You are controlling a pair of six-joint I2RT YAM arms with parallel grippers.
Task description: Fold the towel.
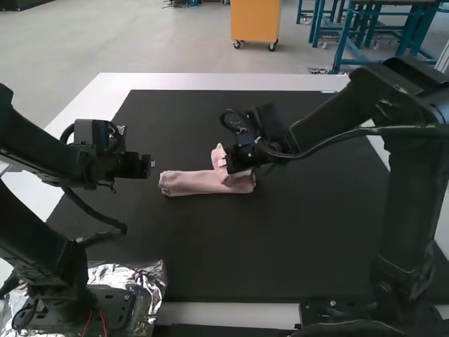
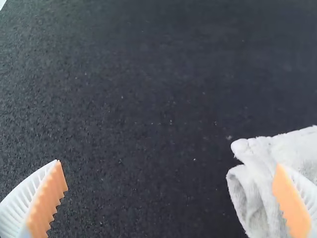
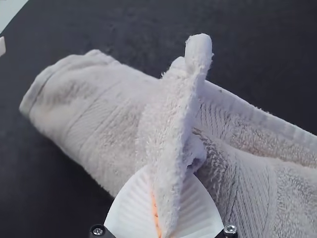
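Observation:
The pink towel (image 1: pixel 196 182) lies as a narrow folded strip across the mat, with a part raised near its right end. At that end is my right gripper (image 1: pixel 235 163); in the right wrist view my right gripper (image 3: pixel 161 218) is shut on a pinched upright fold of the towel (image 3: pixel 89 104). My left gripper (image 1: pixel 151 166) is just beyond the towel's left end. In the left wrist view my left gripper (image 2: pixel 171 198) stands open, one finger over the layered end of the towel (image 2: pixel 257 193).
A black mat (image 1: pixel 280 246) covers most of the white table (image 1: pixel 224 82). Crumpled foil (image 1: pixel 133 277) lies by the left arm's base. The right arm reaches over the mat's right side.

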